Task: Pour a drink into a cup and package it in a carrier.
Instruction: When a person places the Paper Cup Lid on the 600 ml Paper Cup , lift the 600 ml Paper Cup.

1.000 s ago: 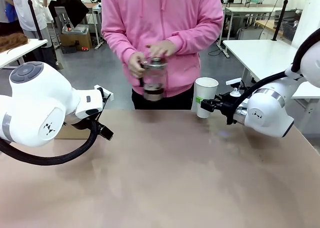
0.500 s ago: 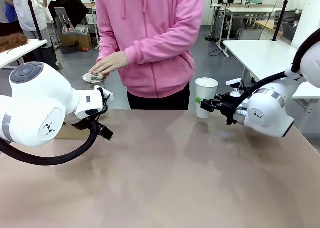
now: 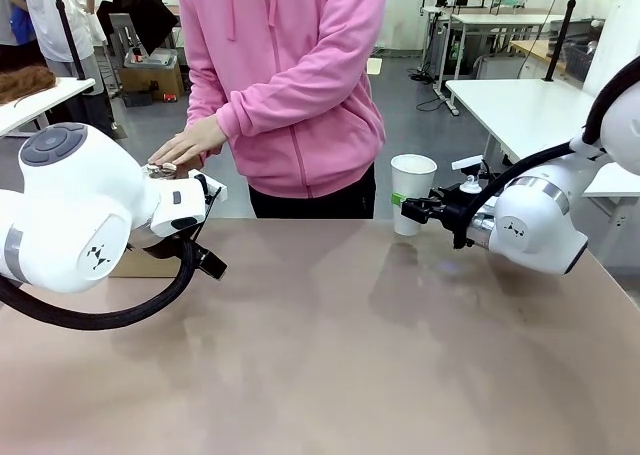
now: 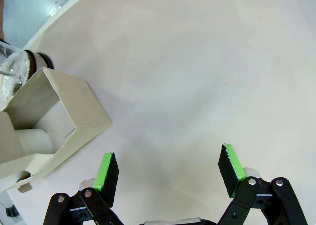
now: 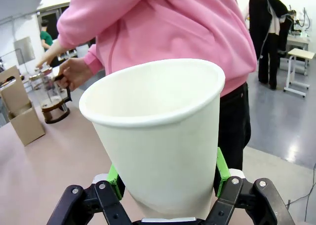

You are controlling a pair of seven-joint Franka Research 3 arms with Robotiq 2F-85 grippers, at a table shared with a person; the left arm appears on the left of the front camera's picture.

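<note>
Matt paper cup (image 3: 412, 193), plain cardboard carrier (image 4: 91, 106)

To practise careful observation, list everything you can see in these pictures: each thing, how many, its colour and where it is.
cup: one, white, no lid, far right of the table.
jug: one, clear glass, black handle, far left of the table, beside the carrier.
carrier: one, brown cardboard, far left of the table.
table: one, pinkish-beige.
person: one, pink hoodie, far side; a hand on the jug's handle.
left gripper: open, over bare table.
right gripper: shut on the cup.
</note>
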